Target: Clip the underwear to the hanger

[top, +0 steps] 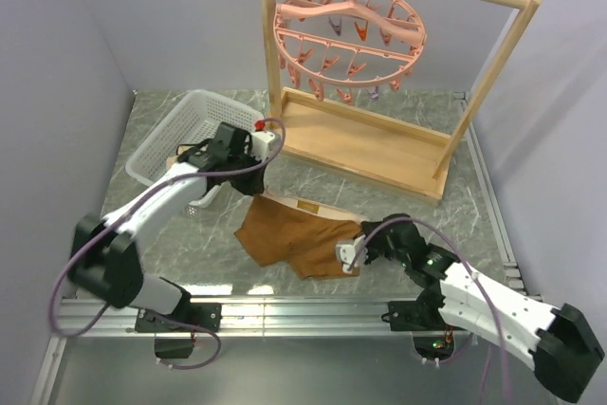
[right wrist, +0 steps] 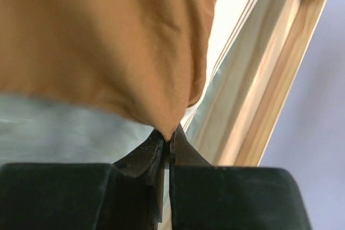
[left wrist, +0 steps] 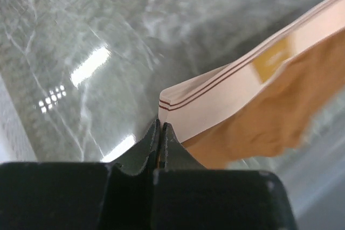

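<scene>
The brown underwear with a tan waistband hangs stretched between my two grippers just above the marble table. My left gripper is shut on the waistband's left corner; in the left wrist view the jaws pinch that corner. My right gripper is shut on the brown cloth at the right end, and its jaws pinch a fold of brown cloth. The salmon-pink round hanger with many clips hangs from the wooden rack's top bar, well above and behind the underwear.
A wooden rack with a flat base stands at the back right. A white plastic basket sits at the back left, holding a beige garment partly hidden by my left arm. Grey walls close in on both sides.
</scene>
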`<state>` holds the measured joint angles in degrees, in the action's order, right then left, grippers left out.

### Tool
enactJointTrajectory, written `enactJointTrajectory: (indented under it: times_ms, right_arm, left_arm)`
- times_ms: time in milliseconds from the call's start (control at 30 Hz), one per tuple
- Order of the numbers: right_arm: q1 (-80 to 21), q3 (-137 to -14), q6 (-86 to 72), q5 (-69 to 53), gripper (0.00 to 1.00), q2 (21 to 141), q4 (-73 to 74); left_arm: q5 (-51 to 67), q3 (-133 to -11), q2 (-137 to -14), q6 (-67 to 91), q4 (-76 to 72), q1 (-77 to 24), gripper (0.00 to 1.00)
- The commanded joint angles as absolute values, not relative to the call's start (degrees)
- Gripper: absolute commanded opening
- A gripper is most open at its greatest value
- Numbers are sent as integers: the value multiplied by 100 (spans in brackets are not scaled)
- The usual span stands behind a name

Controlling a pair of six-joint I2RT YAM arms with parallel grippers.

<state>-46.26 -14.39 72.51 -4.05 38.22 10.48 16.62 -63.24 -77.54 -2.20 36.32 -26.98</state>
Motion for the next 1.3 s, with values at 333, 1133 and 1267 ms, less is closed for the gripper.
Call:
enactJointTrajectory:
  times_ms: [333,1133,1267]
  right_arm:
    - [-3166,-2679,7604,-377,88,5265,1154]
    - [-4368,-4992,4746,-1485,53,8912,3664]
    - [-4386,-4983,5009,-1748,52,8878,4209]
  left_arm:
    - [1001,-6945,-9283,-412,2417,-2523,53]
    - [2294,-5740,-9914,-149,2856,-2514,54]
    - [2469,-5836,-9853,-412,3155,-2540,54]
